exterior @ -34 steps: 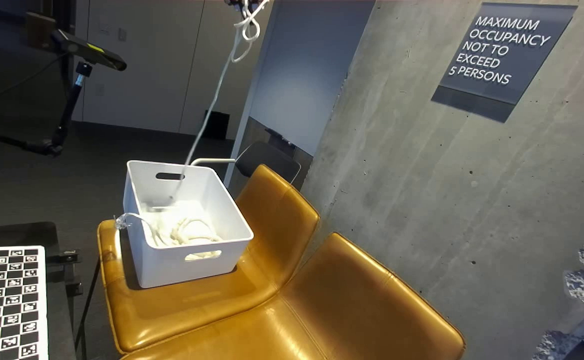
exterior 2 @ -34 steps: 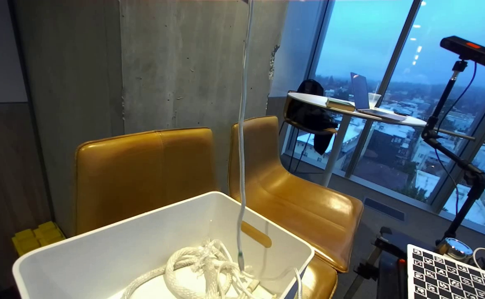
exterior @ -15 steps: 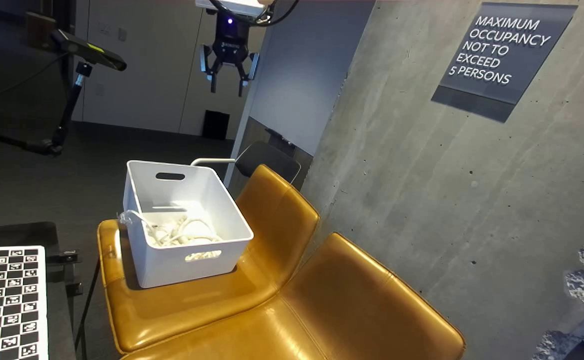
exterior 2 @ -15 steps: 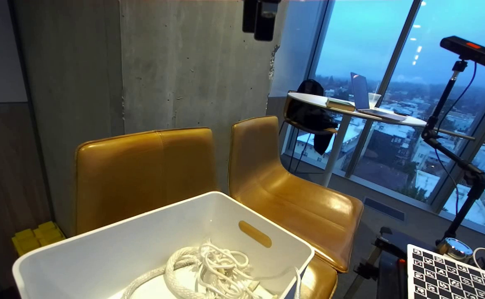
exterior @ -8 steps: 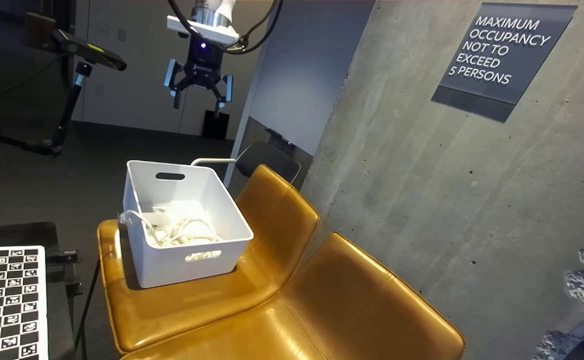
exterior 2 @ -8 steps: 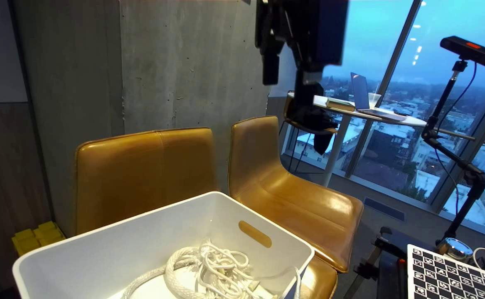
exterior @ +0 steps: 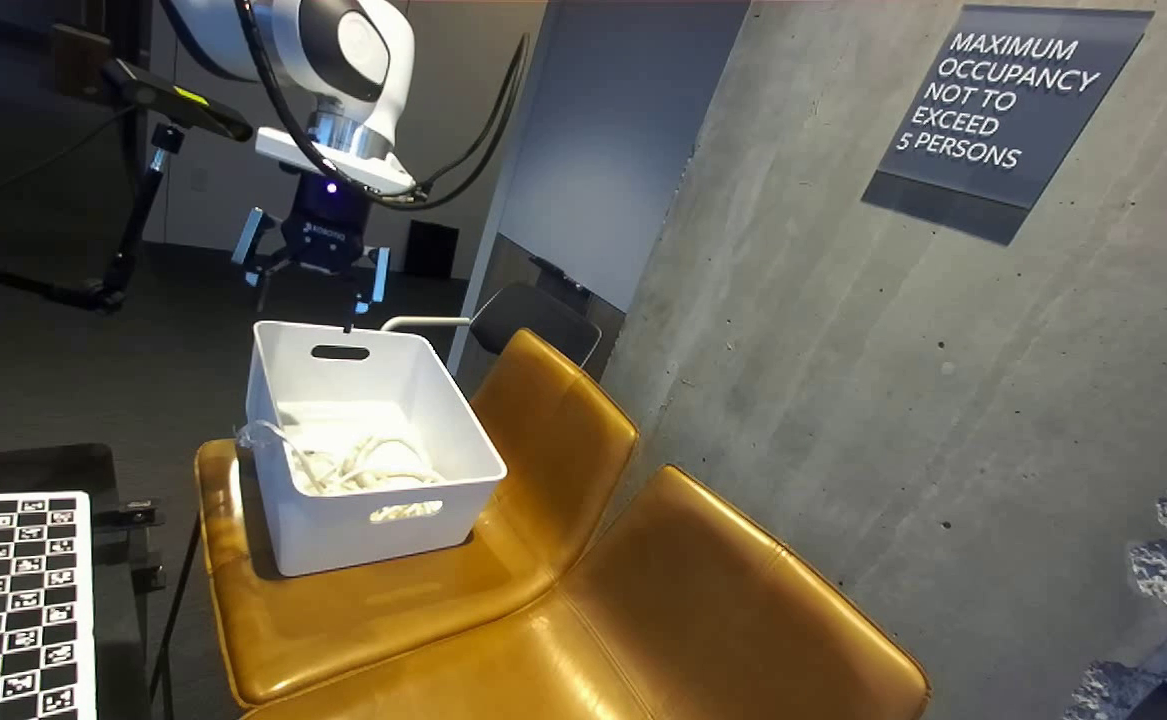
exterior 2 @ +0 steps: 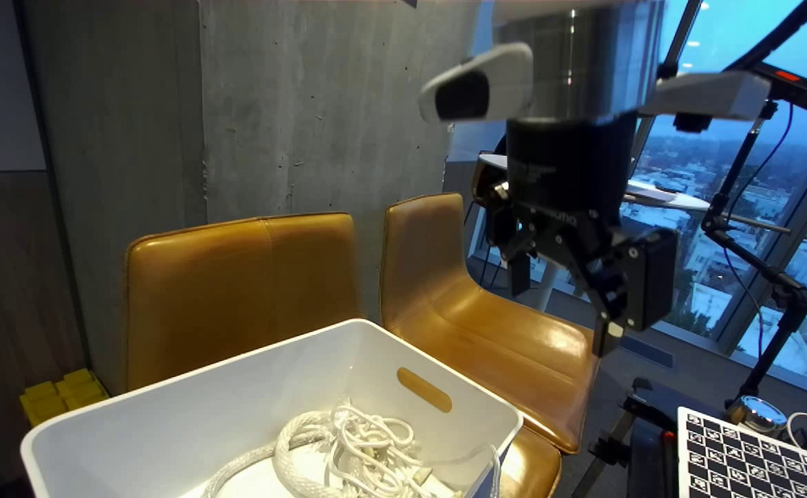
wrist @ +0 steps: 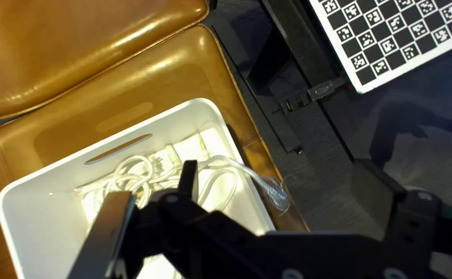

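My gripper (exterior: 305, 314) is open and holds nothing. In an exterior view it hangs above the far end of a white bin (exterior: 383, 545). A tangle of white rope and thinner cord (exterior 2: 375, 449) lies inside the bin. One rope end with a frayed, clear-wrapped tip (wrist: 278, 195) hangs over the bin's rim. In the wrist view this tip shows between my widely spread fingers (wrist: 189, 178), below them and apart from them. The near part of the bin is partly hidden behind the gripper there.
The bin stands on a tan leather chair (exterior: 373, 620), beside a second tan chair (exterior 2: 493, 346). A checkered marker board (wrist: 388, 38) lies on a dark table. A camera on a jointed stand (exterior: 178, 100) and a concrete wall (exterior: 793, 350) are nearby.
Earlier a white cord hung from the gripper; it now lies in the bin. The gripper has opened and come down, moving left in an exterior view.
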